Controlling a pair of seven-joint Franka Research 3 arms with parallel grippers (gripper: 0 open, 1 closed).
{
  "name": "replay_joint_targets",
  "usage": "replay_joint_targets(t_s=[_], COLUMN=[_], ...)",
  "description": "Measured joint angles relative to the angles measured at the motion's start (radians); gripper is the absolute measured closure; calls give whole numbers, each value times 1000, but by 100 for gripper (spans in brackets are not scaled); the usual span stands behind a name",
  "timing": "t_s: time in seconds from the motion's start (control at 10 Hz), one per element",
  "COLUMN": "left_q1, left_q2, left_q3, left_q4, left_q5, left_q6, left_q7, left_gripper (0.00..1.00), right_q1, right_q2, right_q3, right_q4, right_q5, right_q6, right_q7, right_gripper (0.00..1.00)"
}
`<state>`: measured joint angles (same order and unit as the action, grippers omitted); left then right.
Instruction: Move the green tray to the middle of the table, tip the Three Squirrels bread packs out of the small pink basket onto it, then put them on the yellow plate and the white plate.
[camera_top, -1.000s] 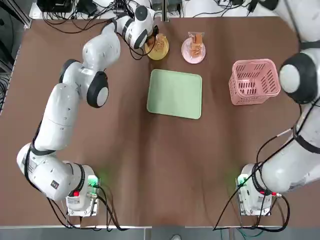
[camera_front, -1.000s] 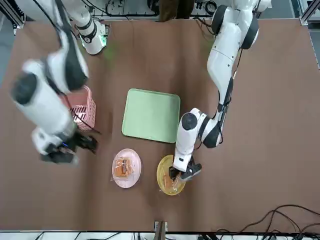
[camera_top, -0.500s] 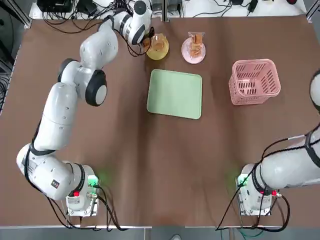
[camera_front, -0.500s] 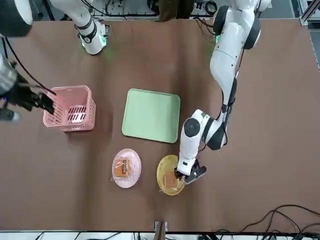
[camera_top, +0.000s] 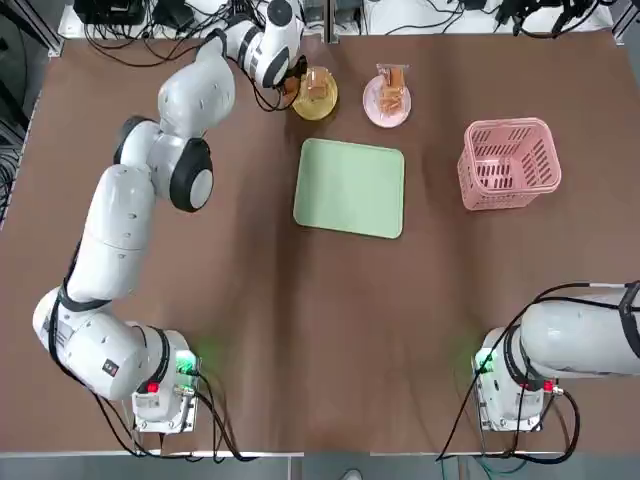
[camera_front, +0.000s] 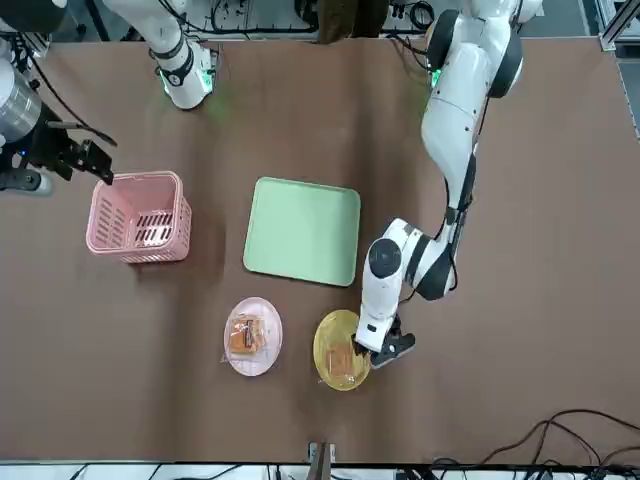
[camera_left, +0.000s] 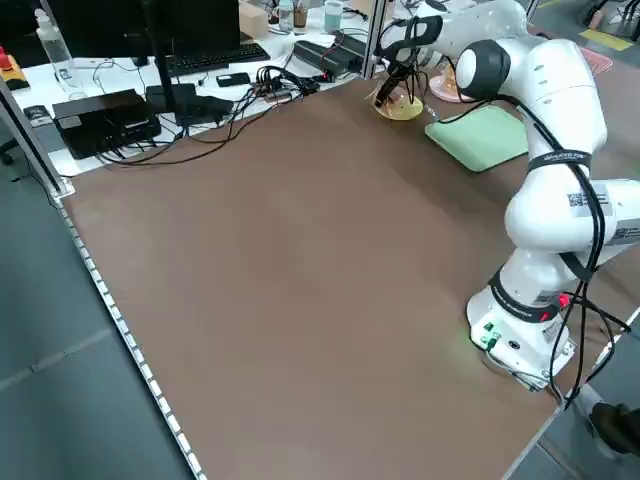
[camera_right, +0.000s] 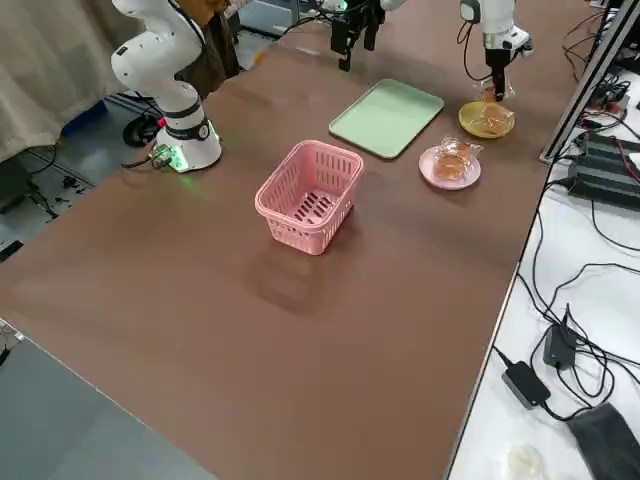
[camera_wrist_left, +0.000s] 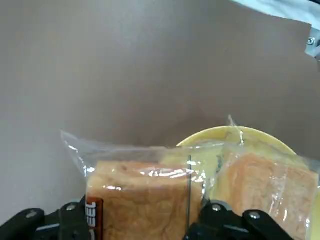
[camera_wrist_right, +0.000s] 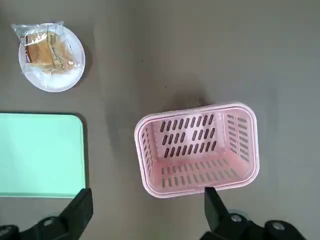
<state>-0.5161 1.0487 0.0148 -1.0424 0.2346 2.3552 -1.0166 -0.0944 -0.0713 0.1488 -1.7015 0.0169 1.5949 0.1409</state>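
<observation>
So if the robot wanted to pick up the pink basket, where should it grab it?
Probably by the thick rim of the small pink basket, coming straight down from above. It stands upright and empty on the table, mouth open to the top, so one finger could slip inside a wall and the other outside. The right gripper hangs open above it, apart from it; the lattice walls look flimsier than the rim.

Around the pale mint-green tray (camera_top: 350, 187) on the dark brown table (camera_top: 300, 330): pink lattice basket (camera_top: 508, 163), yellow plate (camera_top: 315, 97), pinkish-white plate (camera_top: 386, 103), orange-brown bread packs (camera_wrist_right: 46, 51).
</observation>
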Motion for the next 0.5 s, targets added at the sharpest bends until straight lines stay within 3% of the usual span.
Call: replay_joint_targets(t_s=[0.5], left_q1=[-13], left_q2=[27], left_q3=[-3], left_q4=[-1], left_q5=[0], left_q6=[57], left_q7=[2], left_gripper=[24], right_q1=[-45], right_q2=[-26], right_q3=[-5], right_q4=[-52], right_q5=[10], right_q6=[19], right_q7=[-165], right_gripper=[1])
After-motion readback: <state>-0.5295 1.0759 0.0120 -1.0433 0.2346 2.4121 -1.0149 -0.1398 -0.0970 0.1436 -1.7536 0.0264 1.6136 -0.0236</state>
